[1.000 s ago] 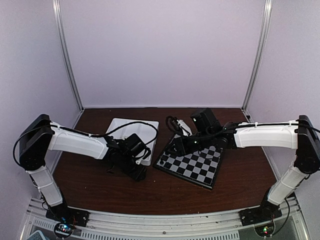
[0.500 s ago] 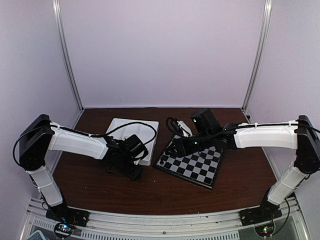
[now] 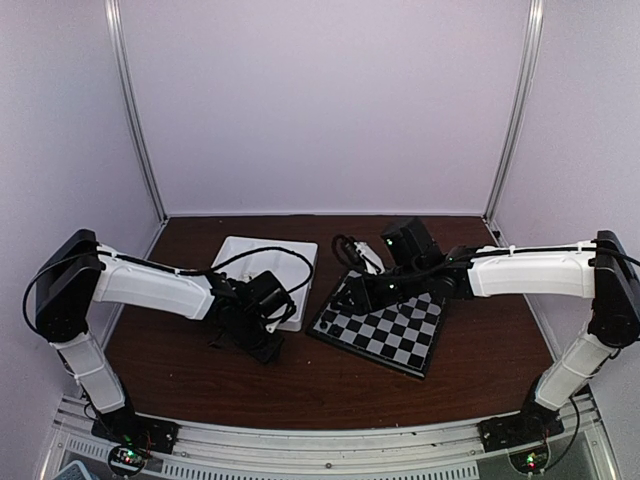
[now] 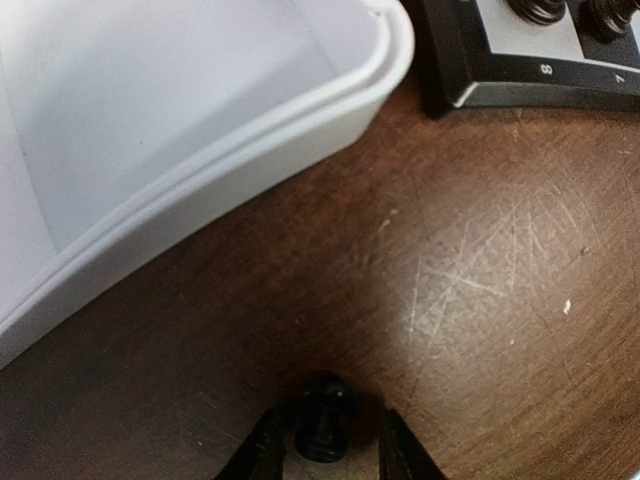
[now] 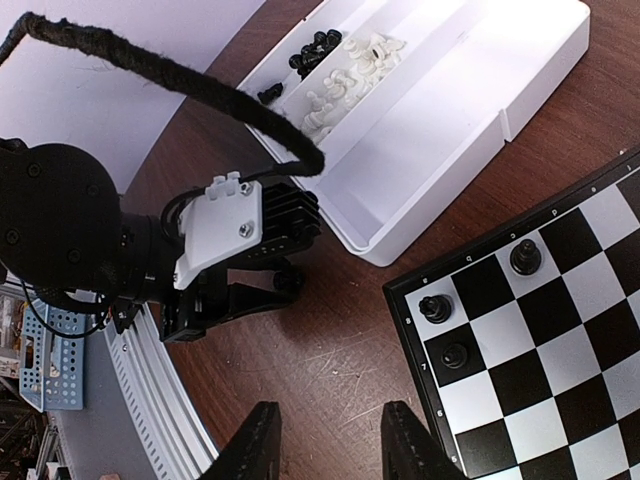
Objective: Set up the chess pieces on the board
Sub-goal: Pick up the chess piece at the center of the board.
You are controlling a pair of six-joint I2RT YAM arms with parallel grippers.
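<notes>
Only the left wrist camera showed the small black chess piece [image 4: 322, 428]. It stood on the brown table [image 4: 480, 300], just beside the white tray [image 4: 250, 140] and off the board [image 4: 520, 92]. The left claw [image 4: 325, 455] was narrow, with one finger on each side of that piece. I could not tell if it was pinching it.

Only the right wrist camera showed three black pieces [image 5: 435, 307] standing near one corner of the board. It also showed a heap of black and white pieces [image 5: 340, 60] at one end of the tray. The right claw [image 5: 330, 445] was partly open and held nothing.

From above, the left arm [image 3: 150, 285] reached low to the tray's near edge. The right arm [image 3: 520, 272] stretched out level toward the board's far-left corner.
</notes>
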